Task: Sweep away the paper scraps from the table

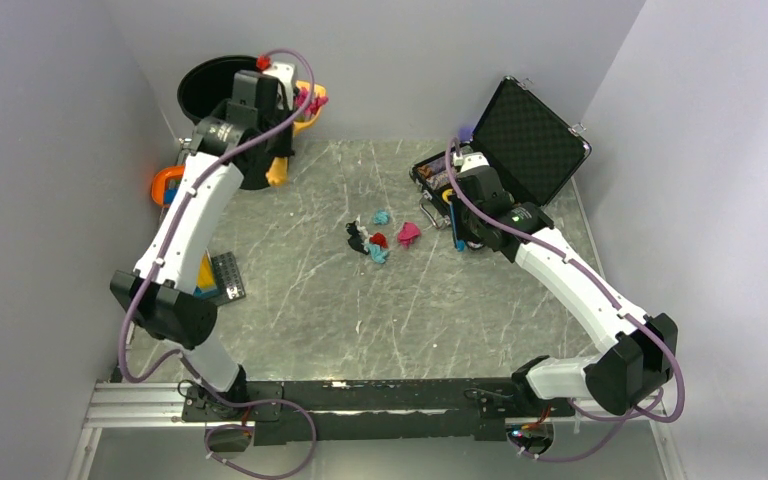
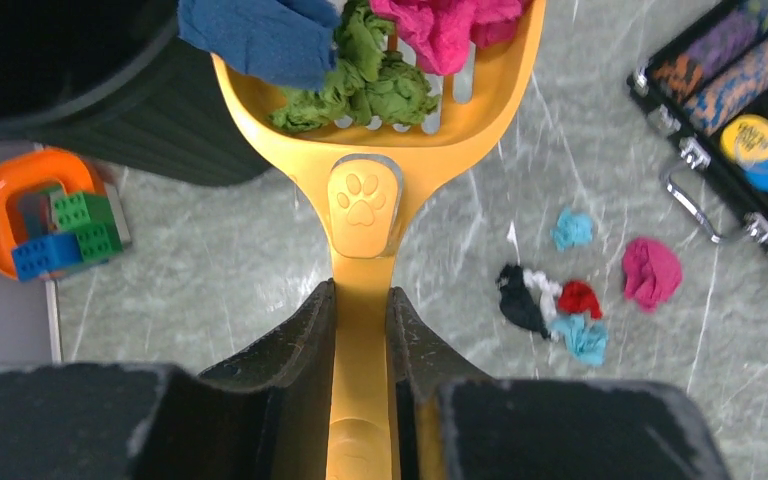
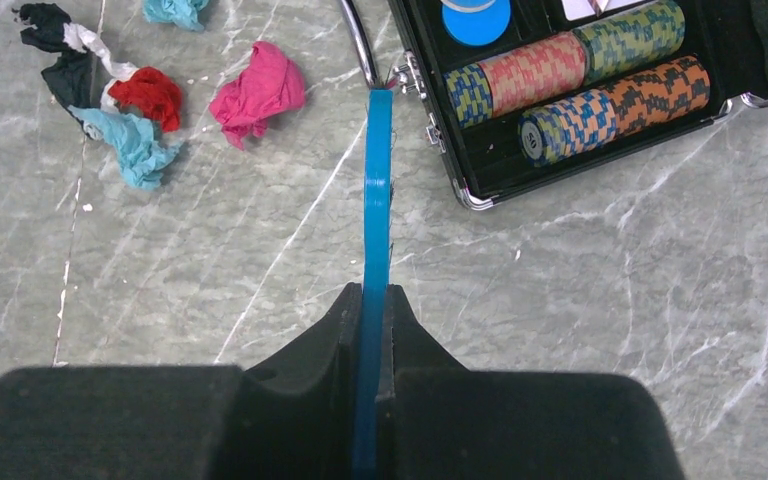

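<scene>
left pincer [image 2: 360, 330] clenched on yellow scoop [image 2: 365, 200] handle, scoop front cut off | right pincer [image 3: 372, 320] clenched on blue tool [image 3: 376, 180], edge-on, type unclear | paper scraps [image 1: 380, 238]: some in scoop, rest loose at bench [image 1: 310, 300] centre

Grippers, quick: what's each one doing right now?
Left gripper: closed on the yellow scoop by its handle; paper scraps in the scoop.
Right gripper: closed on a thin blue tool, seen edge-on.
</scene>
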{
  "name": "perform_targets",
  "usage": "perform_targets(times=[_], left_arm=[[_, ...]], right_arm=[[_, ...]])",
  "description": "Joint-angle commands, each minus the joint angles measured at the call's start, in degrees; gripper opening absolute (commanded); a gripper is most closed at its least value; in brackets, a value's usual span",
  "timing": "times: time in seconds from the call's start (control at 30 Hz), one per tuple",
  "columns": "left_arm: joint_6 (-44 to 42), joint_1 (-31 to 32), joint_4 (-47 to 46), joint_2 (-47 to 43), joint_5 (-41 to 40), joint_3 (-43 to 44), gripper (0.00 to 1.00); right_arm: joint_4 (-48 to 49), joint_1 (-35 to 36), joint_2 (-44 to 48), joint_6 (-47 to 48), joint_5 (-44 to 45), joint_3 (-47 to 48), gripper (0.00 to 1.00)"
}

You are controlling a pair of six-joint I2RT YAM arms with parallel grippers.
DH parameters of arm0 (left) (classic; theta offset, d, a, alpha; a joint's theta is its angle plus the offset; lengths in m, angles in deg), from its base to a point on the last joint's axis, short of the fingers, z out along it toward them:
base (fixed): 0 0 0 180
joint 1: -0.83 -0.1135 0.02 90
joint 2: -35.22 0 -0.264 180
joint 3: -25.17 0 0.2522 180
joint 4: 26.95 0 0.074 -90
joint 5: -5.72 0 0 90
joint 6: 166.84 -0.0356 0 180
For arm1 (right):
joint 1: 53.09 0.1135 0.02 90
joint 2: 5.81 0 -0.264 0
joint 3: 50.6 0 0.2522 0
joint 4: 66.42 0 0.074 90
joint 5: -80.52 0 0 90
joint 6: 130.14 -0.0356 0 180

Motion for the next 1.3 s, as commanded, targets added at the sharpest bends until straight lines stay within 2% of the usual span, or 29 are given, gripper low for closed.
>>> perform_targets(times=[0.0, 0.1, 0.2, 0.33, 0.57, 0.7, 0.8, 0.97, 1.13, 1.27], left_arm=[[-2.52, -4.61, 2.07, 4.74, 7.48, 11.82, 0.0], [-2.33, -8.33, 2.21, 8.36, 11.7, 18.6, 0.0], [-0.59, -12.66, -0.05, 10.45, 17.75, 21.39, 0.0], [8.48, -20.08, -3.84, 12.52, 30.79, 21.02, 0.0], [27.32, -30.56, -18.35, 15.68, 52.83, 10.98, 0.0], [42.14, -34.22, -35.78, 14.8, 63.65, -0.14, 0.0], [51.27, -35.53, -46.6, 12.99, 66.76, -6.82, 0.0], [64.28, -36.77, -61.22, 12.26, 70.44, -12.72, 0.0], [81.69, -37.8, -81.95, 13.35, 72.42, -18.16, 0.0], [87.09, -37.83, -88.14, 14.66, 73.12, -17.79, 0.0]], right_arm=[[1.37, -0.15, 0.83, 0.53, -0.83, 1.4, 0.0], [0.76, -0.12, 0.45, 0.76, -1.41, 2.26, 0.0], [0.15, -0.15, 0.3, 0.78, -0.97, 3.02, 0.0], [-0.28, -0.14, 0.55, 0.51, -0.95, 3.43, 0.0], [-0.64, -0.15, 0.63, -0.04, -2.65, 3.45, 0.0], [-0.77, -0.16, 1.0, -0.43, -2.76, 3.09, 0.0], [-0.92, -0.12, 1.07, -0.6, -2.8, 3.07, 0.0], [-0.92, -0.1, 1.2, -0.86, -3.19, 3.08, 0.0], [-0.8, -0.13, 1.46, -1.13, -3.78, 2.67, 0.0], [-0.77, -0.11, 1.72, -1.15, -4.01, 2.62, 0.0]])
